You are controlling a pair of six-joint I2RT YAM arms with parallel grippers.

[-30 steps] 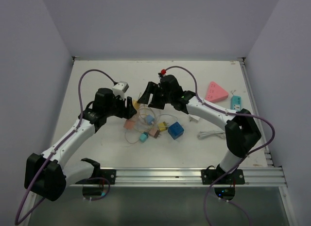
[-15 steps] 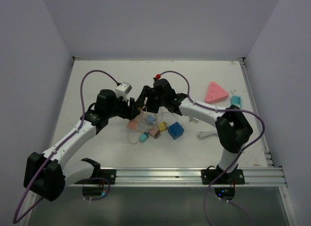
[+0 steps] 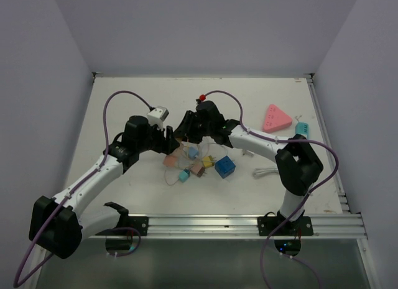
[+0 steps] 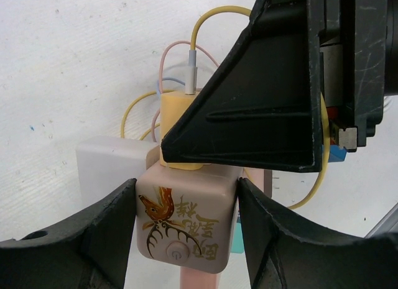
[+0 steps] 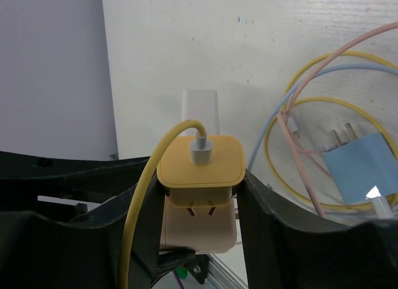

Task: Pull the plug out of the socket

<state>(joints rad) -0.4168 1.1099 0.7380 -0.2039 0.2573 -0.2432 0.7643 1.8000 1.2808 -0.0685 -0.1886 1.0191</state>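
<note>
Left claw: clenched on the socket cube, one finger against each side face.
Right claw: clenched on the yellow plug, with fingers pressed to its two sides.
Socket cube: beige, with a deer print and a round button, between the two claws over the middle of the bench.
Yellow plug: on the socket cube's face, with metal prongs showing in a narrow gap between them.
Yellow cable: leaves the plug through a white connector and curves away.
Nearby: a white adapter just beside the socket cube; a light blue plug lies among looped cables; a pink triangular socket is well apart on the right.
</note>
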